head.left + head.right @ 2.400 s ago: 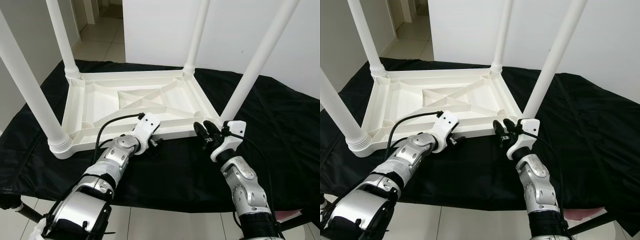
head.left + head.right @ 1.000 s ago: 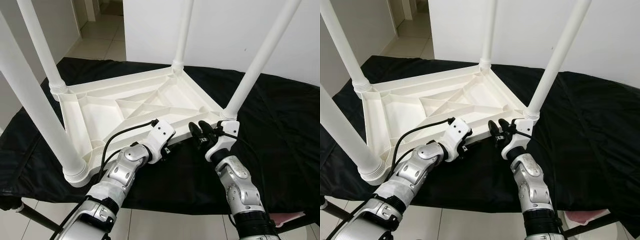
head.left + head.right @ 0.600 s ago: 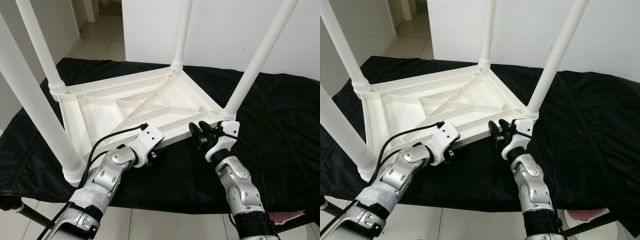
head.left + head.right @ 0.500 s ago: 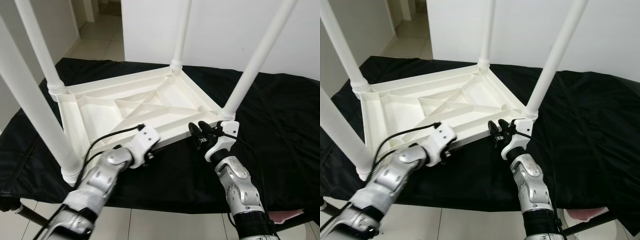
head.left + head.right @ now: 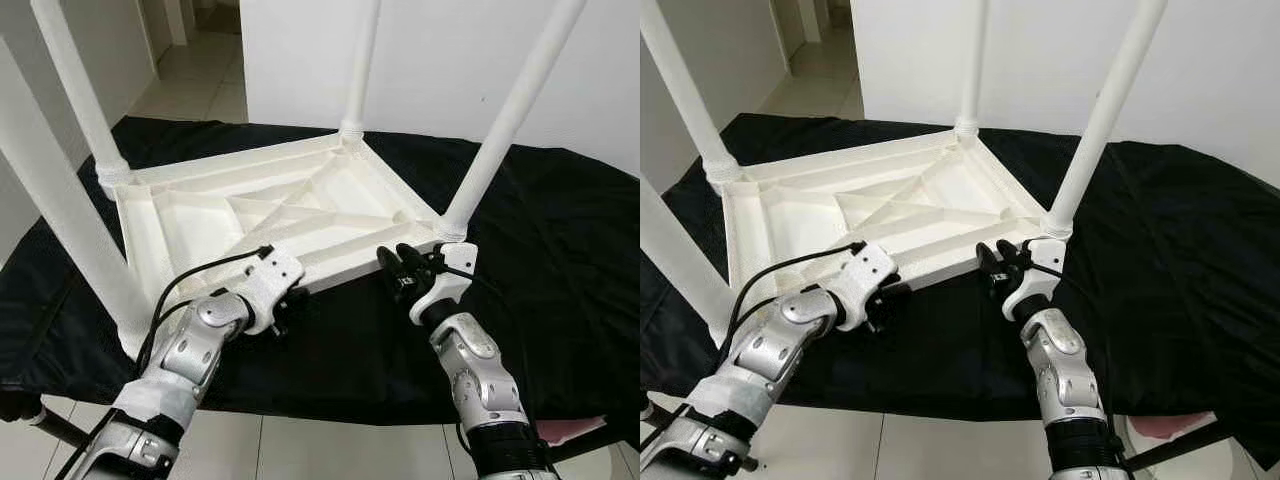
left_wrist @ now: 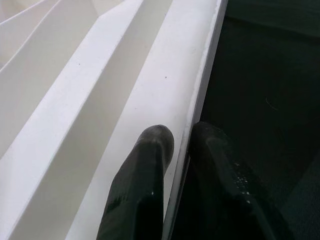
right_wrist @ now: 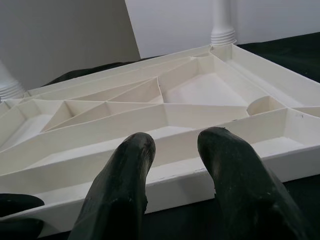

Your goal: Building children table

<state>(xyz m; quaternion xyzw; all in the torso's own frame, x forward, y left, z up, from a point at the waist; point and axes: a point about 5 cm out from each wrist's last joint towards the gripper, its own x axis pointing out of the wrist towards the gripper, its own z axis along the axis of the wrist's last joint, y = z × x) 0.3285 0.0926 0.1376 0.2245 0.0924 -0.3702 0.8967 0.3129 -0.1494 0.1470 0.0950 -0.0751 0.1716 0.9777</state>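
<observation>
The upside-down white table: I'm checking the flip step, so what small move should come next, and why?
Probably close the right gripper onto the near rim. The white table lies legs-up on the black cloth; the left gripper already straddles that rim, one finger on each side, while the right's fingers stand apart just short of it. Both need a grip before lifting.

Two black fingers (image 6: 145,185) straddle the white table's rim (image 6: 165,95), beside black cloth (image 6: 260,75).
</observation>
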